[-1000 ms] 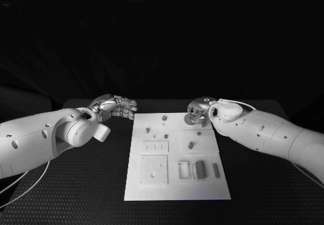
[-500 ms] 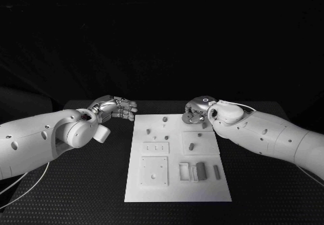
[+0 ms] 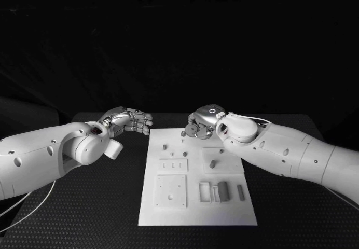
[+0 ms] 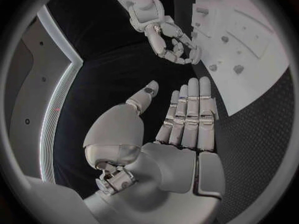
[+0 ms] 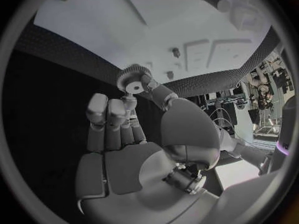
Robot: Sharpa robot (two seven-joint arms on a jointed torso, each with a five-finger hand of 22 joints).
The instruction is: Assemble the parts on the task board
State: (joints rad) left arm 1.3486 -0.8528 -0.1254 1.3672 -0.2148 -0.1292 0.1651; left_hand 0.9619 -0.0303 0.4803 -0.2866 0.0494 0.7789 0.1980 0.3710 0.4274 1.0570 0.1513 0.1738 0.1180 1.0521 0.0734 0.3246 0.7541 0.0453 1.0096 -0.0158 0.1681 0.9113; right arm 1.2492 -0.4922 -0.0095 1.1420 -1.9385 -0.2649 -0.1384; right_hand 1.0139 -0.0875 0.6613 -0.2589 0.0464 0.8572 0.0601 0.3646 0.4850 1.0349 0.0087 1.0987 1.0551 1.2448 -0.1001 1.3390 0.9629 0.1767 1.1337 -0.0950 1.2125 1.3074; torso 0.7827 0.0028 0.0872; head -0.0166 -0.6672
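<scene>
One gear [image 5: 132, 80] in right robot hand [image 5: 127, 134]

smooth white arms with dark screw holes, thin pale cables, segmented silver left hand [image 3: 128, 120] and right hand [image 3: 201, 126].

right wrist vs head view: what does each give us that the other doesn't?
Right wrist alone: a close look at the toothed gear with its centre hole, pinched at the fingertips of the right hand; the head view shows what that hand holds less clearly.
Head alone: the whole task board, with the grey upright block and slim bar in its near slots, plus the left hand off the board's far left corner, holding nothing.
Both: the right hand at the board's far edge, the white board, and small pegs standing on it.
</scene>
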